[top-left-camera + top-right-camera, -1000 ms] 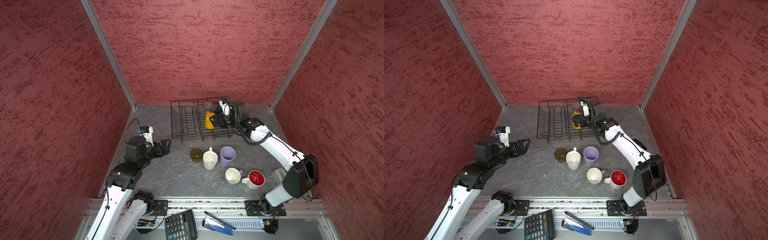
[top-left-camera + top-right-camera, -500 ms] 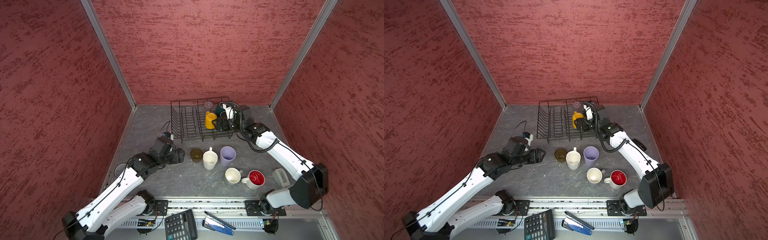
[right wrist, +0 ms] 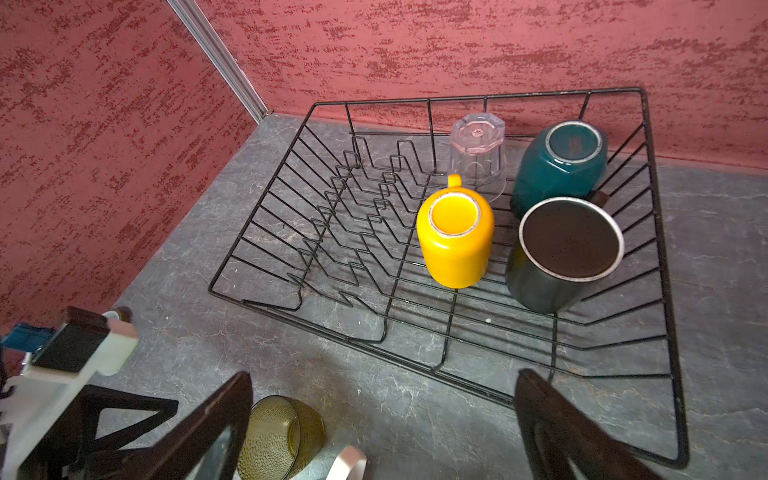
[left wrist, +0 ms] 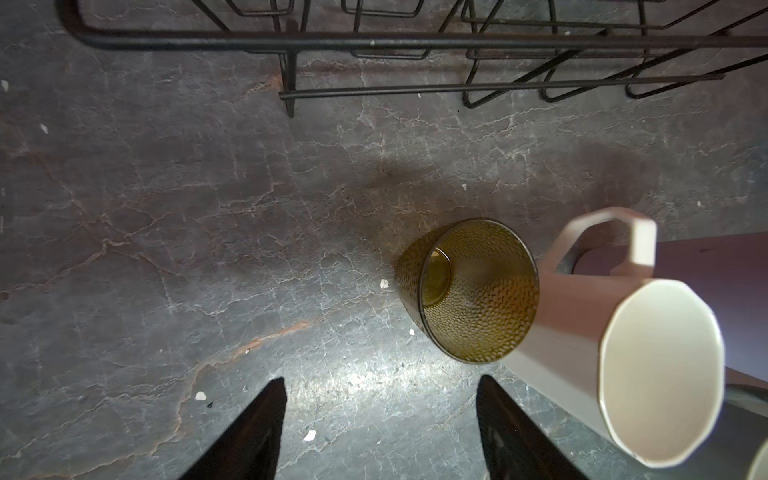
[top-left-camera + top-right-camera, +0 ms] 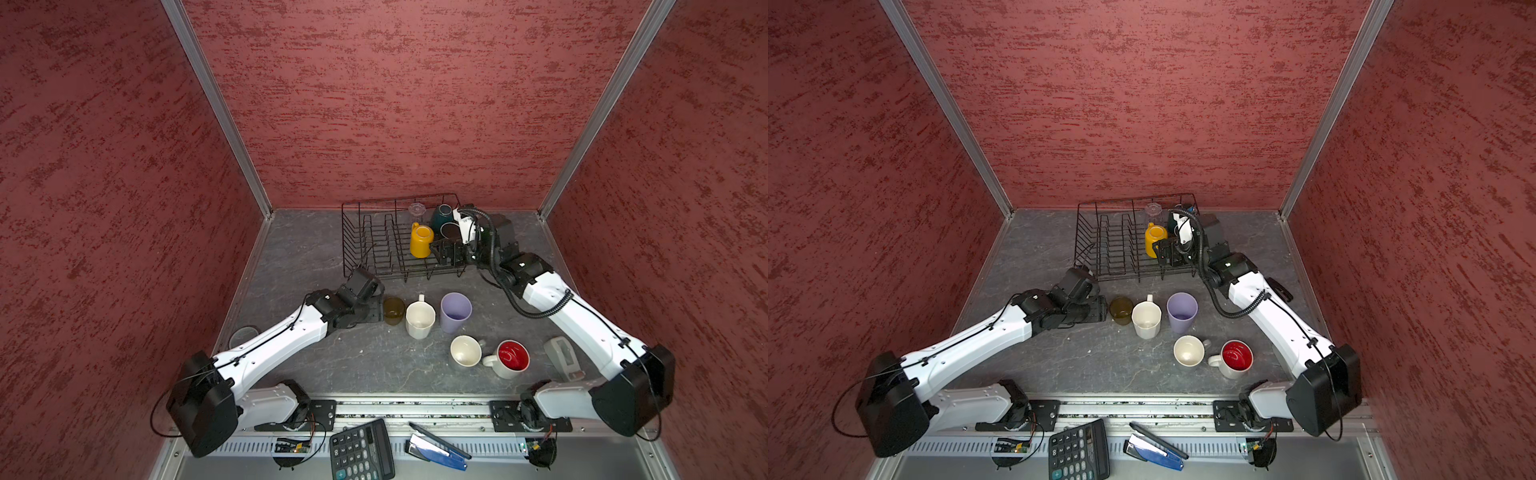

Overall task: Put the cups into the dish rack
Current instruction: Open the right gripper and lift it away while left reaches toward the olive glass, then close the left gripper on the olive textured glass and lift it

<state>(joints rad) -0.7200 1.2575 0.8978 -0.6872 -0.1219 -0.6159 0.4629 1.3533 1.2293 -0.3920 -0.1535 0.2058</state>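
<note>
The left jaws stand apart with nothing between them, low over the worktop (image 5: 299,249). The olive glass (image 4: 469,291) stands upright just ahead of them. It is not centred in the gap but sits off toward the jaw on the white mug's side. The white mug (image 4: 623,353) stands close against the glass on its far side; whether they touch I cannot tell. The lavender tumbler (image 5: 456,311) is just beyond the mug.

The right jaws are spread wide and empty above the near edge of the dish rack (image 3: 457,99). Ahead of them, inside the rack, the yellow mug (image 3: 455,241), black mug (image 3: 569,249), teal mug (image 3: 561,166) and clear glass (image 3: 478,158) all sit upside down.

The likely step is a grasp on the olive glass, and the misalignment is the main risk. Driven straight on, the mug-side jaw could hit the glass's wall rather than pass it, and shove or tip the glass. There is little room between glass and mug, so a jaw wedged in there could knock the mug into the tumbler. The glass wall looks smooth and hard under its texture, so a shallow pinch could slip. With the right jaws over the rack, a delivery there could bring the two arms together.
</note>
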